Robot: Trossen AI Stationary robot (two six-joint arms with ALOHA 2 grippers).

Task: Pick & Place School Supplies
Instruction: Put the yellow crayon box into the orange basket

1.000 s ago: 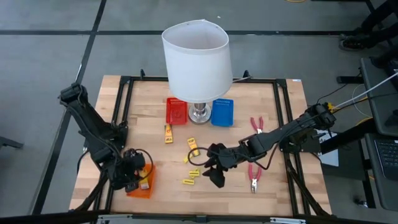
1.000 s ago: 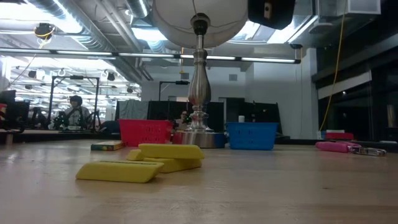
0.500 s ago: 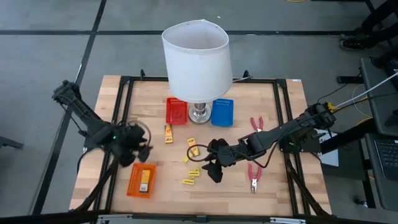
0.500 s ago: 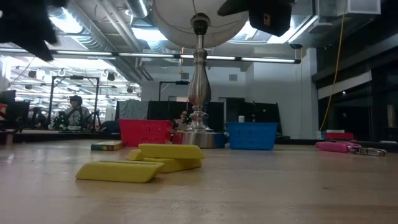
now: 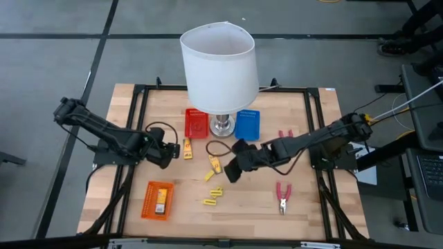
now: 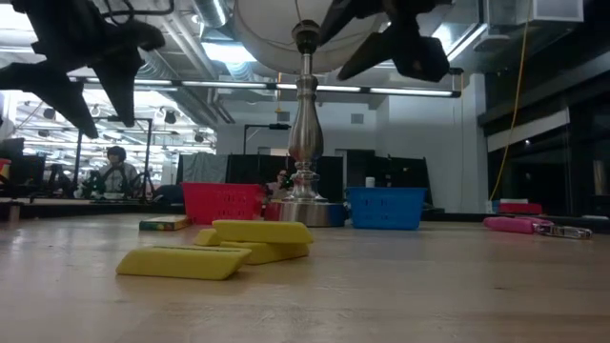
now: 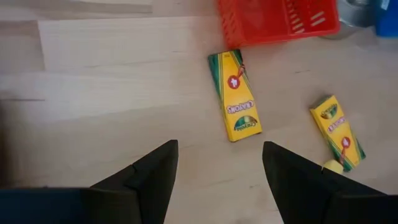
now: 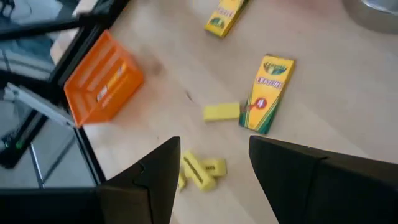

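Left end effector [image 5: 166, 153] has left the orange basket [image 5: 156, 200], fingers spread and empty, over the crayon box [image 7: 235, 95] on the bench | right end effector [image 5: 232, 171] spread above another crayon box [image 8: 268, 93] | you pick next.

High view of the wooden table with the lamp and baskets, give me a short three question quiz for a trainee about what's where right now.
1. True or false: the orange mesh basket sits empty at the table's front left.
2. Multiple choice: which thing lies straight ahead of the open left gripper? A) a pair of pink-handled pliers B) a yellow crayon box C) a blue mesh basket
3. Fill in: the red mesh basket and the blue mesh basket stand either side of the white-shaded ____.

Key
1. False; a yellow packet lies in it.
2. B, the yellow crayon box beside the red basket.
3. Lamp.
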